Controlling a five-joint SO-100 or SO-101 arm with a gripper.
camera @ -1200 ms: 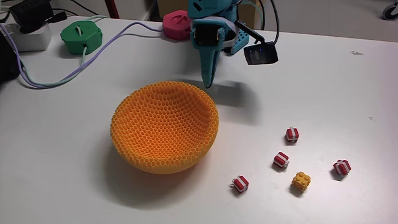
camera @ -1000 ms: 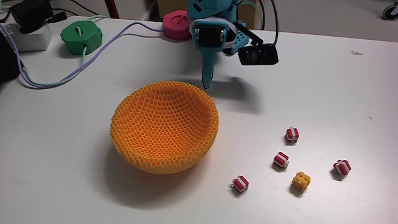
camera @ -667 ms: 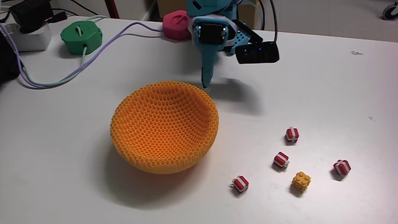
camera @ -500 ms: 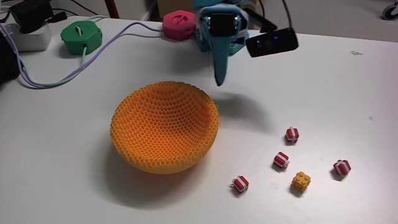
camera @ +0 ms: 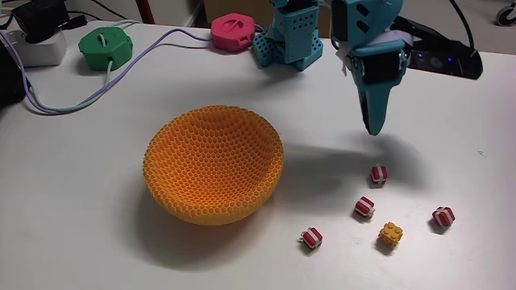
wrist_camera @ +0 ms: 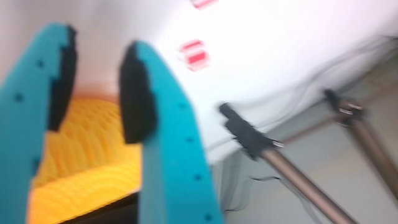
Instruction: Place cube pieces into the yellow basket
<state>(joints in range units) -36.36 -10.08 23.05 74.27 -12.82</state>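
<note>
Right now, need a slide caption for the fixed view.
Empty gripper above five cube pieces, right of the yellow basket.

Matt honeycomb-mesh plastic forms the yellow basket [camera: 214, 163] at centre frame on a smooth, faintly glossy white worktop [camera: 97, 217]; the teal gripper [camera: 374, 129], upper right, looks like matt plastic, its jaws lined with black pads [wrist_camera: 135, 93].

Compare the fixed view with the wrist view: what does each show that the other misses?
Fixed view alone: the yellow-orange studded block, the green case, the pink case and the cables. Wrist view alone: the gap between the claw's black pads and a dark stand off the table edge. Both: the claw, the yellow basket and red striped blocks.
</note>
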